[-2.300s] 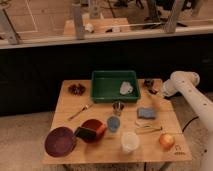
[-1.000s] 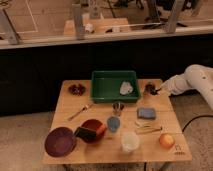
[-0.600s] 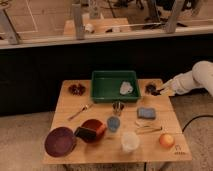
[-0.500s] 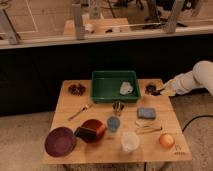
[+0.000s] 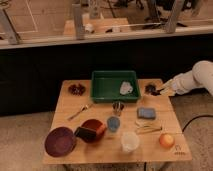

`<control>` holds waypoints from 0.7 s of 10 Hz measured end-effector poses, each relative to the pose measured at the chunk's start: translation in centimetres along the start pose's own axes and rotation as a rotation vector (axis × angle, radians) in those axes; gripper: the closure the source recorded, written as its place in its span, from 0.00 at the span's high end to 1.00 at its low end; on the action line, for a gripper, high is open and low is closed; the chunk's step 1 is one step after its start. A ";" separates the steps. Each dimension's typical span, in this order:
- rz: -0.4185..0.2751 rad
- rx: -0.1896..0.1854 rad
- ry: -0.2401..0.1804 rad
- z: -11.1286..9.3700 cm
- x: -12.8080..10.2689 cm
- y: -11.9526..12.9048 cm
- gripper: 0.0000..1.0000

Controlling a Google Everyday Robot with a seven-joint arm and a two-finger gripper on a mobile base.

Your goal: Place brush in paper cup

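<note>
The brush [image 5: 150, 89] is a small dark shape held in my gripper above the far right of the wooden table [image 5: 100, 102], just right of the green tray. My gripper [image 5: 160, 91] reaches in from the right on a white arm [image 5: 192, 80] and sits right at the brush, well above the table. The paper cup [image 5: 130, 141], whitish and tapered, stands upright near the table's front edge, well in front of the brush and the gripper.
A green tray [image 5: 105, 86] at the back holds a pale crumpled object [image 5: 126, 88]. A metal cup [image 5: 118, 107], blue cup [image 5: 113, 123], blue sponge [image 5: 146, 113], wooden sticks [image 5: 148, 128], orange [image 5: 166, 140], red bowl [image 5: 92, 130], maroon plate [image 5: 60, 141], fork [image 5: 80, 111] and dark cluster [image 5: 76, 89] lie around.
The white arm has swung back to the right and its elbow has risen, while the gripper has risen with the brush. The things on the table have not moved.
</note>
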State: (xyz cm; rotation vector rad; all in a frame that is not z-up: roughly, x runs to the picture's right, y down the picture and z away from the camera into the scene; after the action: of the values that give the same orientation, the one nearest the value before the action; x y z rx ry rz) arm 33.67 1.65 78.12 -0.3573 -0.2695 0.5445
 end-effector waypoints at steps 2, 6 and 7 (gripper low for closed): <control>-0.006 -0.011 -0.003 -0.2 0.0 0.3 0.00; -0.112 -0.104 -0.036 -5.5 -0.4 5.5 0.00; -0.144 -0.128 -0.044 -7.0 -0.5 7.4 0.00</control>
State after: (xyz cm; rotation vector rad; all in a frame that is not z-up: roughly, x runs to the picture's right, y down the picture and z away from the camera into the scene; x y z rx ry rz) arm 32.32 5.46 68.78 -0.4466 -0.3703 0.3946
